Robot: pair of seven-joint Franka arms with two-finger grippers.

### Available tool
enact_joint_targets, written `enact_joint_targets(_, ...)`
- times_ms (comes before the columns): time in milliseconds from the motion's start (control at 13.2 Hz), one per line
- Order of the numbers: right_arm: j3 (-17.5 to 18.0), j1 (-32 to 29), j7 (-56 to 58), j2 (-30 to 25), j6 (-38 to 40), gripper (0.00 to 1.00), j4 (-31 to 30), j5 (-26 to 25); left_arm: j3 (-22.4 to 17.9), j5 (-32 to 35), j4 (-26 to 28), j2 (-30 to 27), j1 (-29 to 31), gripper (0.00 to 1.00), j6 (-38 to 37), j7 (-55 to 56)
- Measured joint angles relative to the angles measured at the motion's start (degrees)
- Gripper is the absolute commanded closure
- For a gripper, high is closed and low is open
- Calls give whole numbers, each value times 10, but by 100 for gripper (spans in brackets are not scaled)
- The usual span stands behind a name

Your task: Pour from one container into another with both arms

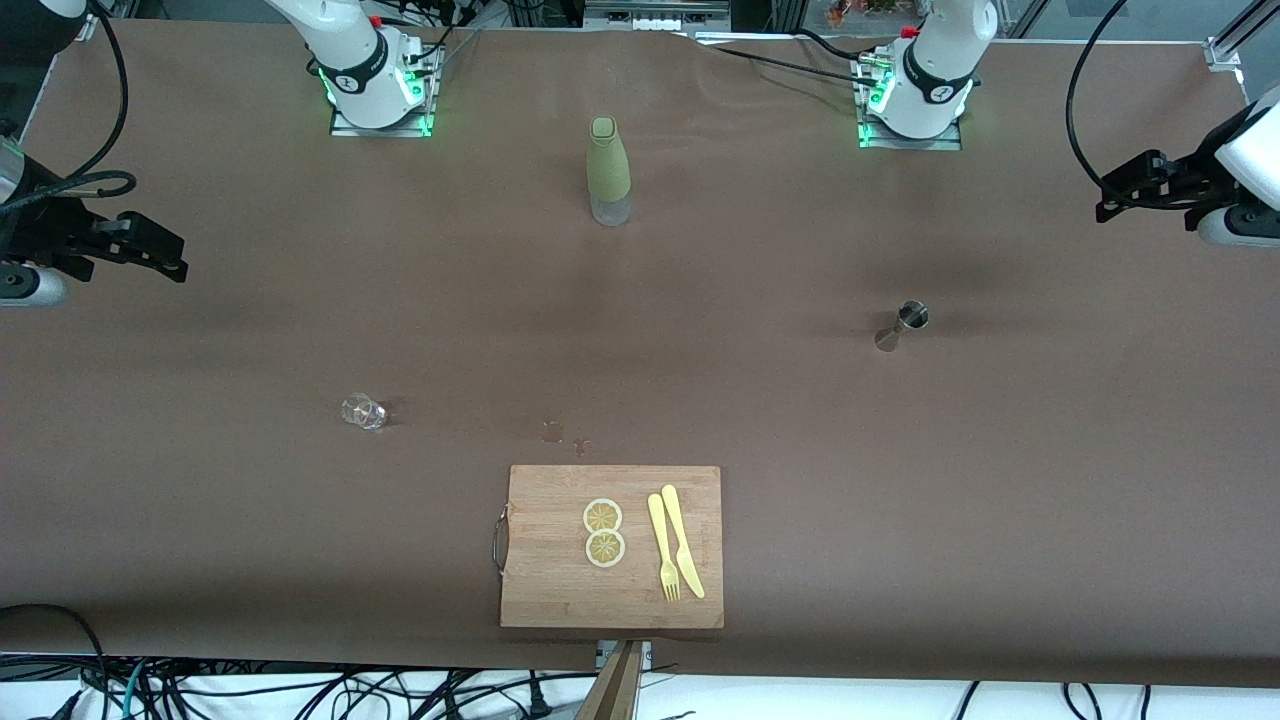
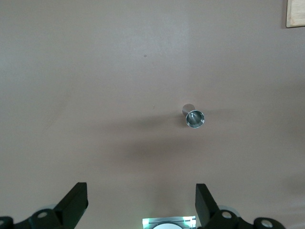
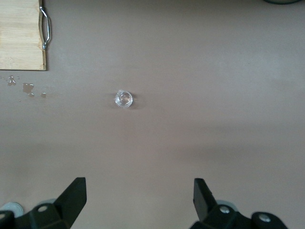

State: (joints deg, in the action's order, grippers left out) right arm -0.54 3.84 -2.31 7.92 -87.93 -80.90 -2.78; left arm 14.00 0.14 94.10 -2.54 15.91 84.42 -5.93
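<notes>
Front view: the brown cloth-covered table (image 1: 900, 500) has wide bare stretches between its few things. A sage-green bottle with a clear base (image 1: 608, 172) stands upright between the two arm bases. A small steel measuring cup (image 1: 905, 322) stands toward the left arm's end, nearer to the camera than the bottle. A small clear glass (image 1: 364, 411) sits toward the right arm's end, nearer still. A rectangular bamboo cutting board with a metal handle (image 1: 545, 560) lies close to the table edge nearest the camera and carries two lemon slices (image 1: 603, 532), a yellow plastic fork (image 1: 663, 546) and a yellow plastic knife (image 1: 682, 540) side by side. A few wet spots (image 1: 560, 434) mark the cloth just beside the board.

The left gripper (image 1: 1125, 195) hangs over the table's edge at its own end, fingers spread apart and holding nothing; in its wrist view the steel cup shows well apart from its fingers (image 2: 71, 205). The right gripper (image 1: 160, 255) hangs over the edge at its own end, likewise spread and empty, with the glass well clear of its fingers (image 3: 71, 200). Both arms wait.
</notes>
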Motion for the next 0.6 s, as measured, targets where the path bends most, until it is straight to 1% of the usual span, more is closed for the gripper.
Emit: enact_joint_targets(604,0,0,1,0,0,0,0,0,1,0,1,1,0,0,-4,0)
